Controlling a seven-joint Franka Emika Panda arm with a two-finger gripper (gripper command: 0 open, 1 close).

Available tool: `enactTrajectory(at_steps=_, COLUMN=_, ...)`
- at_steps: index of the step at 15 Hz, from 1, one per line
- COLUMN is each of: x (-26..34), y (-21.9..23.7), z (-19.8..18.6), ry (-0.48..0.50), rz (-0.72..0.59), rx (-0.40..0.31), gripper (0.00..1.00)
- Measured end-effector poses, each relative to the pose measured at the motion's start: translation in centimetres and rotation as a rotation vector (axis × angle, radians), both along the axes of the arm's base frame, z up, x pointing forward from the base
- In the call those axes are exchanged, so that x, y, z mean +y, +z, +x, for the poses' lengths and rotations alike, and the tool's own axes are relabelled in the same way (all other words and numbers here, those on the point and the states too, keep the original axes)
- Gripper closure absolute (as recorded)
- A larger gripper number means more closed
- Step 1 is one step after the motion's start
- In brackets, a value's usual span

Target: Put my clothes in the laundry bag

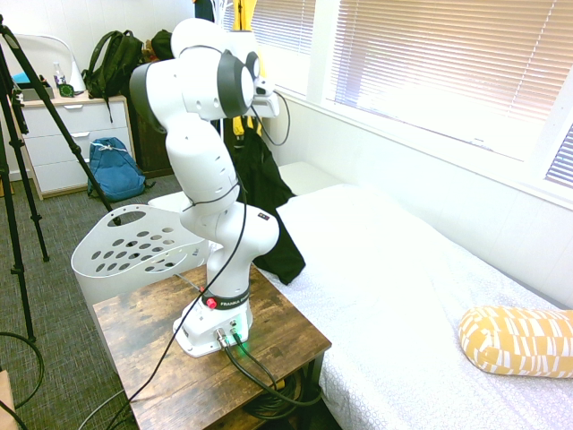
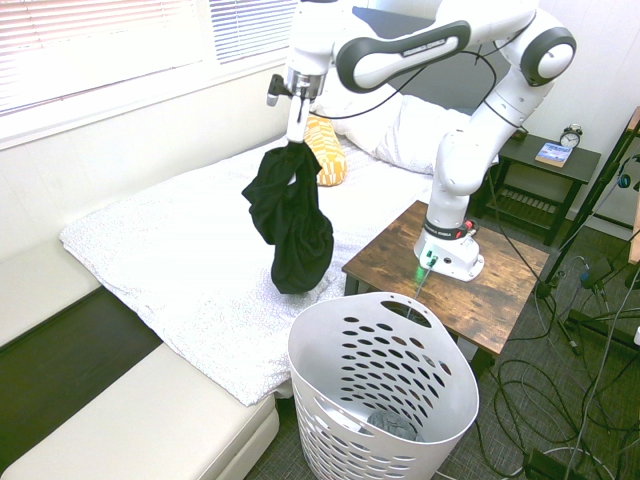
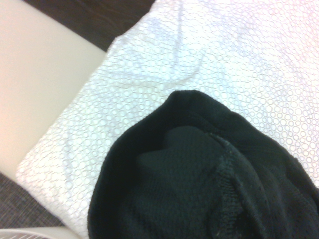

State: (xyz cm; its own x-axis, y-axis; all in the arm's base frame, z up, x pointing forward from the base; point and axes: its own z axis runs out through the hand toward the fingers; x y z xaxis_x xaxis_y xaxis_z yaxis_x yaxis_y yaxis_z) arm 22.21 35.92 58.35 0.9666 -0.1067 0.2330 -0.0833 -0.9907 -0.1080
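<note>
Your gripper (image 2: pixel 297 136) is clenching the top of the black garment (image 2: pixel 291 222), which is hanging bunched straight below the fingers, clear above the white bedspread (image 2: pixel 190 270). The white laundry hamper (image 2: pixel 385 395) is standing on the floor, lower than the fingers and off toward the wooden table (image 2: pixel 490 275).

This is a bedroom in a home. A bed (image 2: pixel 190 250) with a white dotted cover stands under windows with closed blinds (image 1: pixel 430 63), and carries a white pillow (image 2: pixel 410 130) and a yellow patterned cushion (image 1: pixel 519 340). A nightstand (image 2: pixel 545 160) beside it holds an alarm clock (image 2: pixel 571 136) and a book (image 2: pixel 552 153). A white dresser (image 1: pixel 67 143) stands by the wall, with a blue backpack (image 1: pixel 115 168) on the grey carpet (image 1: pixel 54 269). A white hamper (image 2: pixel 385 390) stands near the bed.
</note>
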Motion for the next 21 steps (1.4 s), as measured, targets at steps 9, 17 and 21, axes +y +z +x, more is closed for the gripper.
enactTrajectory(at_steps=9, x=6.0, y=8.4, z=-27.2, ry=0.238, rz=-0.003, rx=-0.070, gripper=1.00)
enactTrajectory(at_steps=17, x=9.2, y=-6.3, z=-36.0, ry=0.293, rz=-0.079, rx=0.191, gripper=1.00)
enactTrajectory(at_steps=21, x=8.6, y=-15.4, z=-35.5, ry=0.240, rz=-0.120, rx=0.263, gripper=0.00)
